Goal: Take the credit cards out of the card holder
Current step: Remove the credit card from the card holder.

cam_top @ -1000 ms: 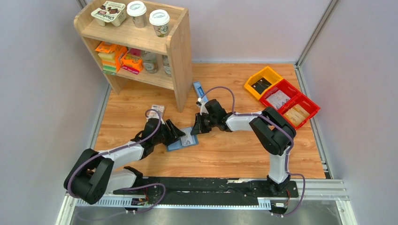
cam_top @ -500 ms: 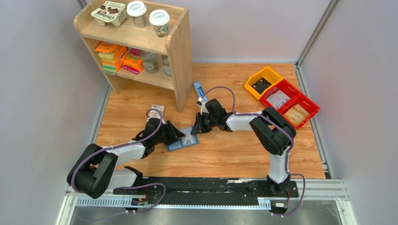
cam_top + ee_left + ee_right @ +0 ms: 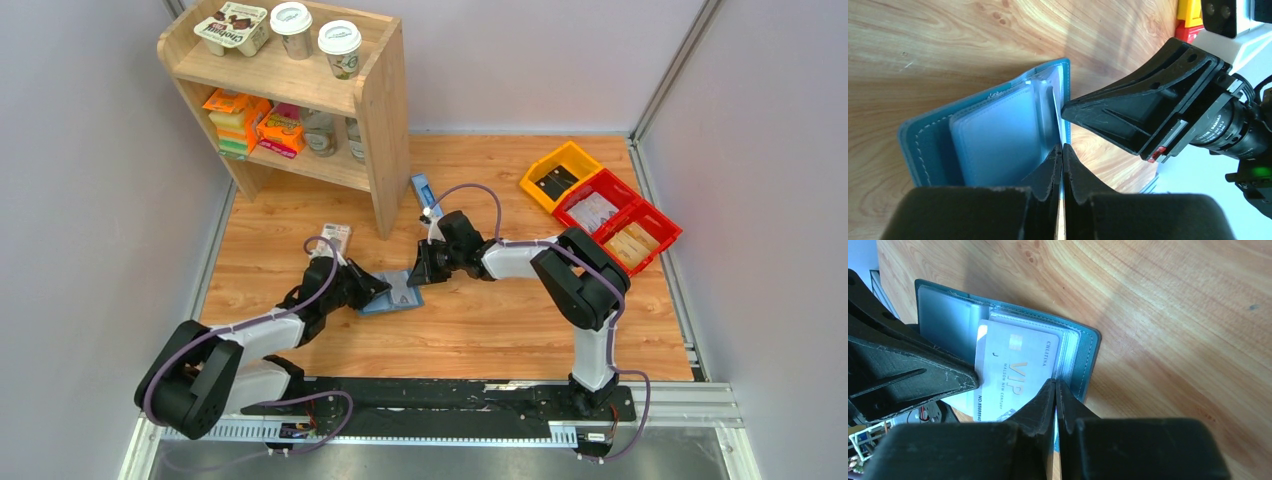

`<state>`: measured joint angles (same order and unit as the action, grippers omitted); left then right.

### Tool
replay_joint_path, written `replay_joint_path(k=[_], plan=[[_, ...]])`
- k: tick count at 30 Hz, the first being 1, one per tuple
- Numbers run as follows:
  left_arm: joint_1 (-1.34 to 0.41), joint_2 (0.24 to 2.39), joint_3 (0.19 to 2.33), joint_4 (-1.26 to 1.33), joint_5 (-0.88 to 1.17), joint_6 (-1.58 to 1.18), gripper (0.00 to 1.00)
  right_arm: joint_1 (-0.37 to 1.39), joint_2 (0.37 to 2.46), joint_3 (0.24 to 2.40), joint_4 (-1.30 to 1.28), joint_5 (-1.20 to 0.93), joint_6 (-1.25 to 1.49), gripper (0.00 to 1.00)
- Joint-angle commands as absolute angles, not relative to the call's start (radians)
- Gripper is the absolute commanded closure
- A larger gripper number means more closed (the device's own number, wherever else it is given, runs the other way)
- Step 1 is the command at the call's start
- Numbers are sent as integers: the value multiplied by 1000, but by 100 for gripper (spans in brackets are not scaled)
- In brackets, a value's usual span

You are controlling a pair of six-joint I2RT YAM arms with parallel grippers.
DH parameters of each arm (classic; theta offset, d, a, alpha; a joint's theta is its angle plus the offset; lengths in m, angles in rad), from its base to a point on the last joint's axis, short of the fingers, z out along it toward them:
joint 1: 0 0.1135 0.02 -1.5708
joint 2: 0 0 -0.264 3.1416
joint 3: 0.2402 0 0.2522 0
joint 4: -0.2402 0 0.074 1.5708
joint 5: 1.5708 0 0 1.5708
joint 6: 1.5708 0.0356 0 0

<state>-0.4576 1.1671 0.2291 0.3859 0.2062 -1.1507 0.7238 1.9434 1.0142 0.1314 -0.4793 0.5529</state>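
The teal-blue card holder (image 3: 397, 296) lies open on the wooden table, its pale blue pocket panels (image 3: 998, 135) facing up. A white VIP credit card (image 3: 1013, 371) sticks partway out of a pocket. My left gripper (image 3: 1063, 148) is shut on that card's thin edge, and in the right wrist view one of its fingers (image 3: 913, 375) touches the card's left side. From the opposite side my right gripper (image 3: 1055, 383) is shut on the card holder's (image 3: 1088, 355) pocket edge. Seen from above, the left gripper (image 3: 378, 290) and right gripper (image 3: 418, 280) meet over the holder.
A wooden shelf (image 3: 380, 110) with cups and packs stands at the back left. Beside it lie a narrow blue-and-white box (image 3: 421, 190) and a patterned flat pack (image 3: 335, 238). A yellow bin (image 3: 560, 172) and red bins (image 3: 620, 220) sit at the back right.
My left gripper has closed from open to shut and moved slightly back and up, at the card's edge. The right gripper has stayed shut and still.
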Motion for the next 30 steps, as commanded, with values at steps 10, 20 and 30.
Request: replay_joint_path(k=[10,20,30], plan=[[-463,1341,264,666,310,-1226,73,739,2010,977,40,-430,523,93],[-463,1370,276,699,327,-1241,74,739,2017,980,38,-422,528,94],[-462,1168,235,517,249,-1223,90,738,2036,977,21,-400,534,94]])
